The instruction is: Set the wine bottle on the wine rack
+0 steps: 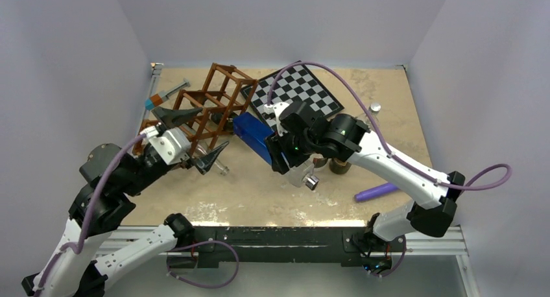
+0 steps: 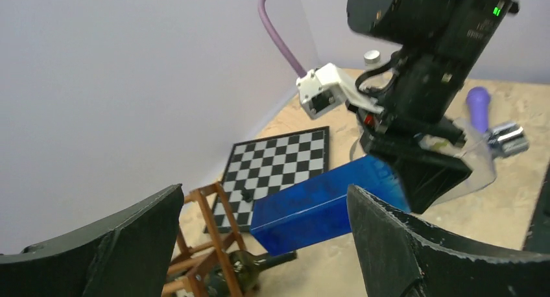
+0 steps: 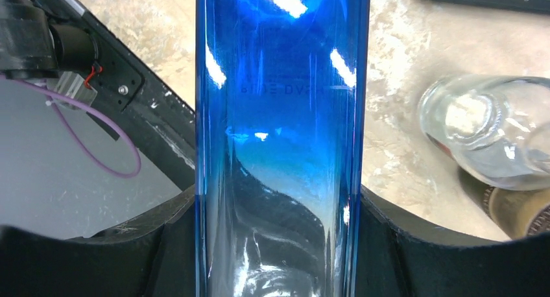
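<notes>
Blue bottle (image 1: pixel 254 136) (lying level), beside reddish lattice rack (image 1: pixel 207 102)

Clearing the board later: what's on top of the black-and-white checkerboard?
One small black piece stands on the checkerboard; the blue rectangular glass bottle in the right gripper hides one corner.

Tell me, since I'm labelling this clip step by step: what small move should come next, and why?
Probably ease the right hand a little toward the wine rack. It is shut on the blue bottle, held tilted above the table, with the bottle's far end close to the rack but not yet in a cell. The left hand hangs open beside the rack.
</notes>
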`<state>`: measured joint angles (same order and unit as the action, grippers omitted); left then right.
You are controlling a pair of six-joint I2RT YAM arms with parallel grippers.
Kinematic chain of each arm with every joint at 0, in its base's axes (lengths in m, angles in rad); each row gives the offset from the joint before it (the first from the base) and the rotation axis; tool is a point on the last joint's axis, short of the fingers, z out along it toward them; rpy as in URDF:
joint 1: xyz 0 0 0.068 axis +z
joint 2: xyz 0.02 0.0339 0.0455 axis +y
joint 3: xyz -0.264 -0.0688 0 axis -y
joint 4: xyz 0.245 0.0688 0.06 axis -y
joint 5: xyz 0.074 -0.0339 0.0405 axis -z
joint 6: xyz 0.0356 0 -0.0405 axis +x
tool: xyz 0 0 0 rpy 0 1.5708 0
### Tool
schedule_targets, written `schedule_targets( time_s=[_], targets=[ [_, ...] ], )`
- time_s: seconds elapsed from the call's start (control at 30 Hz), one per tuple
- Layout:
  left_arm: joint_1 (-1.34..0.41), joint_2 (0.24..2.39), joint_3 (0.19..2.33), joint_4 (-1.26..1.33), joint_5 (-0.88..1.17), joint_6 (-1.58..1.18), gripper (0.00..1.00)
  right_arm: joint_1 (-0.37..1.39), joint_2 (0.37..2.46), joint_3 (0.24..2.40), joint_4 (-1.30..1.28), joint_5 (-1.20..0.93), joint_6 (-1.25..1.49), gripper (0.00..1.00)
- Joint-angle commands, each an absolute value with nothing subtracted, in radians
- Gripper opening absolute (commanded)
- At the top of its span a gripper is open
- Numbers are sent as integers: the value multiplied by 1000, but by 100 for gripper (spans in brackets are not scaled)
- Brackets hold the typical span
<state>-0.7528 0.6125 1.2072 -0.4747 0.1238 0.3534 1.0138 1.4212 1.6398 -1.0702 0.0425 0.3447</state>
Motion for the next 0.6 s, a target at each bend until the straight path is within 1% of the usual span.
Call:
schedule_targets(
  time_s=[0.0,0.07,0.13,0.37,0.5,0.57],
  targets=[
    [-749,631,1310,-589,21,66,99,1017,1422,1660,-792,3,382,0],
    [-749,630,1340,-637,-77,-17,99,1017,1438,1639,-751,3,385,0],
    [-749,614,1338,-655,-132,-57,99,1017,1462,1636,-733,-31,385,0],
    [-749,597,1351,-697,-142,-93,99,1002,1573,1675,-707,-73,377,0],
    [-749,619,1406,-770,-245,-112,99,994,1619,1686,-679,-100,361,0],
    [-749,627,1418,-795,-259,-112,99,994,1639,1691,-663,-107,352,0]
  ],
)
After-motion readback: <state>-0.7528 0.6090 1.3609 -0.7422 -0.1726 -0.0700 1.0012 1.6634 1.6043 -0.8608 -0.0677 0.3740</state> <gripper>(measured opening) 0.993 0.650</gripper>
